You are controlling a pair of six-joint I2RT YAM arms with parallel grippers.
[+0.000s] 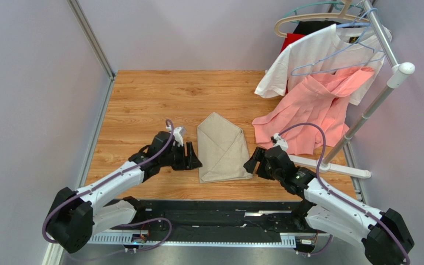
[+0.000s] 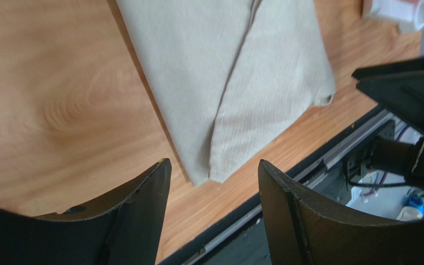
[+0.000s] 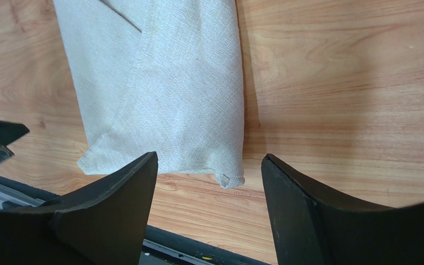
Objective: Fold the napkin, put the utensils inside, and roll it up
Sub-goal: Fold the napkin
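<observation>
step: fold looks done. The napkin (image 1: 221, 149) lies flat with both side flaps crossed over the middle and a point at its far end. Rolling not begun.
napkin place: centre of the top view, on the tabletop (image 1: 142, 99), between the two arms, with its short near edge close to the black rail at the bottom.
utensils: none visible in any view. Cannot tell whether they are tucked under the flaps or missing.
left gripper (image 1: 193, 157): jaws apart, nothing between them. Just left of the napkin's lower half, not touching the cloth.
right gripper (image 1: 251, 164): jaws apart, empty. Just right of the napkin's lower right corner, where the wrist view shows a small curled cloth tip.
next move, my guess: if the cutlery is inside, take the near edge at both corners and roll toward the far point. This needs an even pull so the flaps do not spring open. If it is not inside, the cutlery has to be found first.
around: white T-shirt (image 1: 314, 55) and salmon-pink garment (image 1: 308, 110) hang on a clothes rack (image 1: 363, 116) at upper right.
in the way: the pink hem droops near the right arm, and the rack's white foot bar (image 1: 336, 167) lies just beside it, so the right arm has little room. The roll path itself looks open.
</observation>
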